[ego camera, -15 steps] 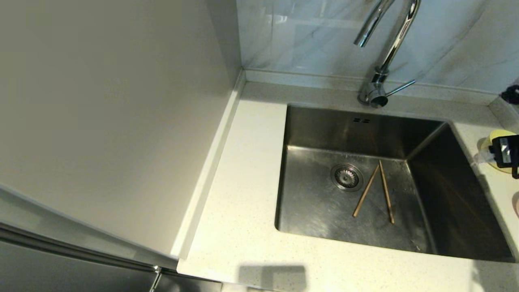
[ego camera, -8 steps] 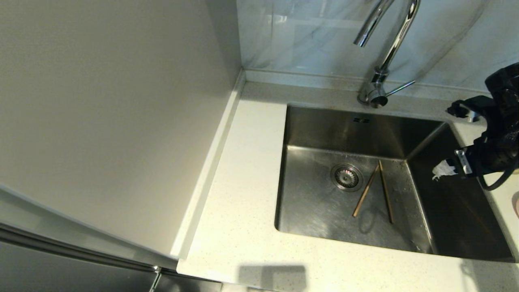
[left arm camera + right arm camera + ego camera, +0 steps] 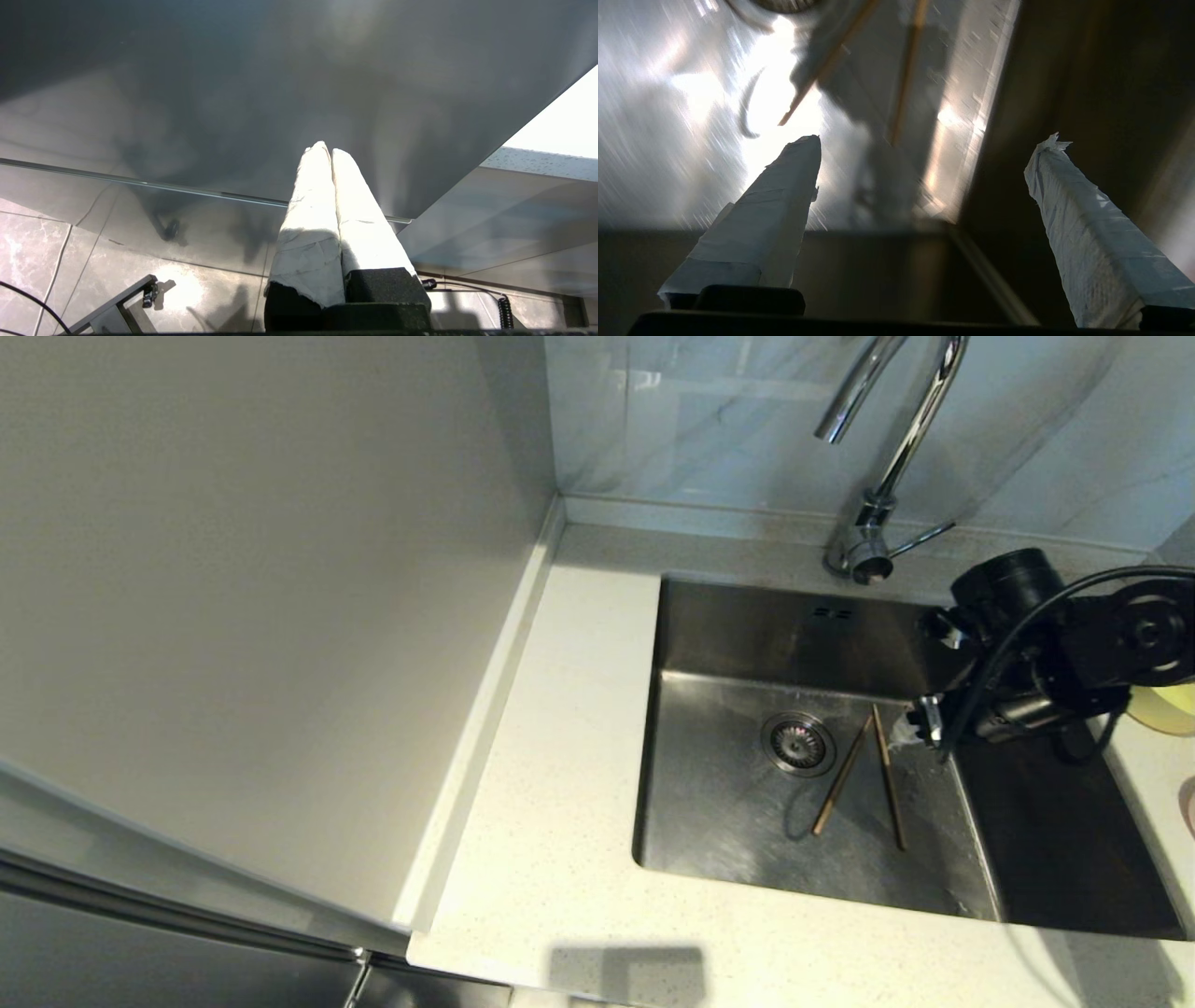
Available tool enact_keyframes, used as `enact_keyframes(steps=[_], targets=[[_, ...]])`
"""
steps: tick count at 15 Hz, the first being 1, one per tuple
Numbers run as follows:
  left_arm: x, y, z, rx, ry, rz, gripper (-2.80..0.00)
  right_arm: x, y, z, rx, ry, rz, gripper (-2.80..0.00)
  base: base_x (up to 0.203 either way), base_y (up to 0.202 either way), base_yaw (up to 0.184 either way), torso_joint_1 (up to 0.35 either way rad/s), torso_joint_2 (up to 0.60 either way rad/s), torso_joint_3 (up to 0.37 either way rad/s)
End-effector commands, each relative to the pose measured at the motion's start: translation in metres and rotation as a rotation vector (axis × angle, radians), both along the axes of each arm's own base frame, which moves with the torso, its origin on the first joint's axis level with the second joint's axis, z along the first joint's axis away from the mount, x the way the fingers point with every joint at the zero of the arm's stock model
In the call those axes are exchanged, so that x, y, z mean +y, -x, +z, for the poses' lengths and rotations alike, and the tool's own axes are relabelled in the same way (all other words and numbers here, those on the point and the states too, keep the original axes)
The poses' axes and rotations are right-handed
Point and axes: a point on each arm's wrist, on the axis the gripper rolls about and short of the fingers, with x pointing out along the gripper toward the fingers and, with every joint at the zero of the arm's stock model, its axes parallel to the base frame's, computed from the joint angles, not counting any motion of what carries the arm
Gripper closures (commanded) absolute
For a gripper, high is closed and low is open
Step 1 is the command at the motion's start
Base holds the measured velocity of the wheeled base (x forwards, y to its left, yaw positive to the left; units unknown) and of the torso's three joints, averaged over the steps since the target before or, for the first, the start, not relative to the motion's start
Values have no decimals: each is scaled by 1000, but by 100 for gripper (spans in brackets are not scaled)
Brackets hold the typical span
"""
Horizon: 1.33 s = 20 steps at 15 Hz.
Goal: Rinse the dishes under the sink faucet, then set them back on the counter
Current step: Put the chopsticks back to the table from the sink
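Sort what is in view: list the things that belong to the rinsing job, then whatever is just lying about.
Job: chopsticks, sink, faucet, counter, yellow bowl, right pincer open over the sink.
Not part of it: wall panel, left pincer, parked.

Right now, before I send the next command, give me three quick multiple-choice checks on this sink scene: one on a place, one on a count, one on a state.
1. Where do the chopsticks lie?
A. On the counter
B. On the floor of the sink, beside the drain
C. Across the faucet lever

2. How many chopsticks are in the sink?
A. One
B. Two
C. Four

3. How does the right pincer stand?
A. Shut on a chopstick
B. Shut and empty
C. Open and empty

Answers: 1 B, the head view shows them on the steel floor next to the drain. 2 B, two thin brown sticks show there, close at their far ends. 3 C, the right wrist view shows its fingers wide apart with nothing between them.
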Motion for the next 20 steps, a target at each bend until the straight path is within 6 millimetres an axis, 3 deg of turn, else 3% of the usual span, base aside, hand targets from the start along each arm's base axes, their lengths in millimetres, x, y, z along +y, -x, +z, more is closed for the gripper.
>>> enact_keyframes(steps=[1, 6, 13, 20], targets=[[0, 0, 0, -3, 1, 1, 0, 12, -33, -46, 21, -34, -55, -280, 0, 0, 0, 0, 0, 0], [0, 0, 0, -3, 1, 1, 0, 21, -60, -100, 84, -57, -136, -280, 0, 0, 0, 0, 0, 0], [0, 0, 0, -3, 1, 1, 0, 24, -90, -123, 86, -39, -119, -280, 0, 0, 0, 0, 0, 0], [0, 0, 0, -3, 1, 1, 0, 6, -111, -147, 98, -15, -165, -280, 0, 0, 0, 0, 0, 0]])
